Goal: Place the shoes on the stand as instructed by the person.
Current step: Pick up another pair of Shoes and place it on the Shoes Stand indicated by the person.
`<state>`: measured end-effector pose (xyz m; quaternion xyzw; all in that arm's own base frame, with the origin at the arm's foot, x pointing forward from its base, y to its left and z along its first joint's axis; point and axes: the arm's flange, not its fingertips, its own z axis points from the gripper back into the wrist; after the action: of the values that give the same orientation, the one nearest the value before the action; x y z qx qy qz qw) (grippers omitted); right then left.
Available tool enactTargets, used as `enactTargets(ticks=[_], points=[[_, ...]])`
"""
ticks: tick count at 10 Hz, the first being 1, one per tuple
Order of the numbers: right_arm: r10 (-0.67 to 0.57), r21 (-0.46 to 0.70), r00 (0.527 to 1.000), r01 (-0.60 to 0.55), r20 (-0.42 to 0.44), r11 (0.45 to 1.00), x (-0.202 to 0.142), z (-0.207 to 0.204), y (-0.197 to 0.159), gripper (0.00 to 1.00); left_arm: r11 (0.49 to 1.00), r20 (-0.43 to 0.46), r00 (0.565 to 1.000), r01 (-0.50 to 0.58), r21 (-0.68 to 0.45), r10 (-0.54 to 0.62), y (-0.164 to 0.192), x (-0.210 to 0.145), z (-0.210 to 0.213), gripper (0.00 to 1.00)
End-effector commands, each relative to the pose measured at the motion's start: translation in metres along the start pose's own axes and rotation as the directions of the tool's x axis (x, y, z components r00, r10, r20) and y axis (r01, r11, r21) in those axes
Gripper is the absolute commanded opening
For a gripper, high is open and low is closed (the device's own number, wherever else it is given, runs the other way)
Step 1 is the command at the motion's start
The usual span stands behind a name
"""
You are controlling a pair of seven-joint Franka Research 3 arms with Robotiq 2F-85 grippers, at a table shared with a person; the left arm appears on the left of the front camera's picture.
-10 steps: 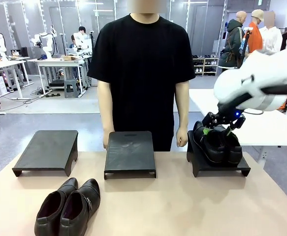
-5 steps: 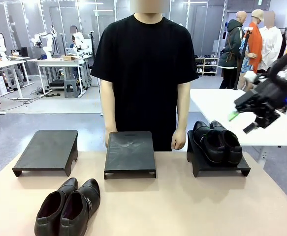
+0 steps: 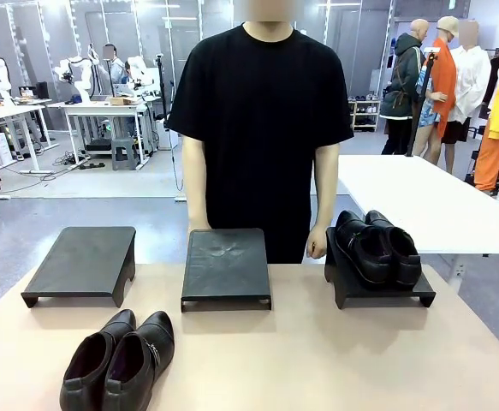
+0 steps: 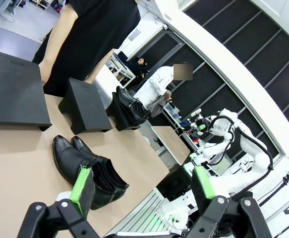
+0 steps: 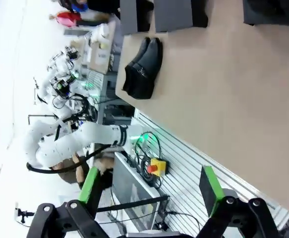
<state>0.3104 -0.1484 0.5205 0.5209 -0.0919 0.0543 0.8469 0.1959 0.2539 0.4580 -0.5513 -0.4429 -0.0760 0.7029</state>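
Your left end effector [image 4: 142,184] and right end effector [image 5: 149,184] both gape wide, holding nothing. Black pair [image 3: 377,247] sits on the far-right stand [image 3: 384,296]. Purple-lined pair [image 3: 119,360] lies near-left on the worktop [image 3: 317,360].

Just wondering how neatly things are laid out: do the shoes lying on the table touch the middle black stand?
Apart. In the front view a patch of bare tabletop separates the shoes from the middle stand.

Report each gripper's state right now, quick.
Left gripper: open, holding nothing.
Right gripper: open, holding nothing.
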Motion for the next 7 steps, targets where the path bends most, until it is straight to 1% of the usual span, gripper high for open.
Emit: enactTargets(ticks=[1, 2, 3, 4, 5, 6, 7], points=[[0.045, 0.062, 0.989, -0.054, 0.143, 0.997, -0.045, -0.01, -0.01, 1.0, 1.0, 0.005, 1.0, 0.01, -0.014, -0.01, -0.001, 0.001, 0.002, 1.0], [0.054, 0.088, 0.981, -0.071, 0.188, 0.994, -0.067, -0.013, -0.019, 1.0, 1.0, 0.005, 1.0, 0.01, -0.014, -0.01, -0.001, 0.001, 0.002, 1.0], [0.058, 0.106, 0.976, -0.081, 0.211, 0.991, -0.087, -0.017, -0.028, 1.0, 1.0, 0.005, 1.0, 0.01, -0.014, -0.01, -0.001, 0.001, 0.002, 1.0], [0.055, 0.114, 0.973, -0.082, 0.223, 0.99, -0.097, -0.018, -0.035, 1.0, 1.0, 0.005, 1.0, 0.01, -0.014, -0.01, -0.001, 0.001, 0.002, 1.0], [0.082, 0.124, 0.965, -0.116, 0.249, 0.986, -0.103, -0.017, -0.038, 1.0, 1.0, 0.005, 1.0, 0.01, -0.014, -0.01, -0.001, 0.001, 0.002, 1.0], [0.024, 0.106, 0.983, -0.044, 0.185, 0.993, -0.088, -0.014, -0.033, 1.0, 1.0, 0.005, 1.0, 0.01, -0.014, -0.01, -0.001, 0.001, 0.002, 1.0], [0.024, 0.106, 0.983, -0.044, 0.185, 0.993, -0.088, -0.014, -0.033, 1.0, 1.0, 0.005, 1.0, 0.01, -0.014, -0.01, -0.001, 0.001, 0.002, 1.0]])
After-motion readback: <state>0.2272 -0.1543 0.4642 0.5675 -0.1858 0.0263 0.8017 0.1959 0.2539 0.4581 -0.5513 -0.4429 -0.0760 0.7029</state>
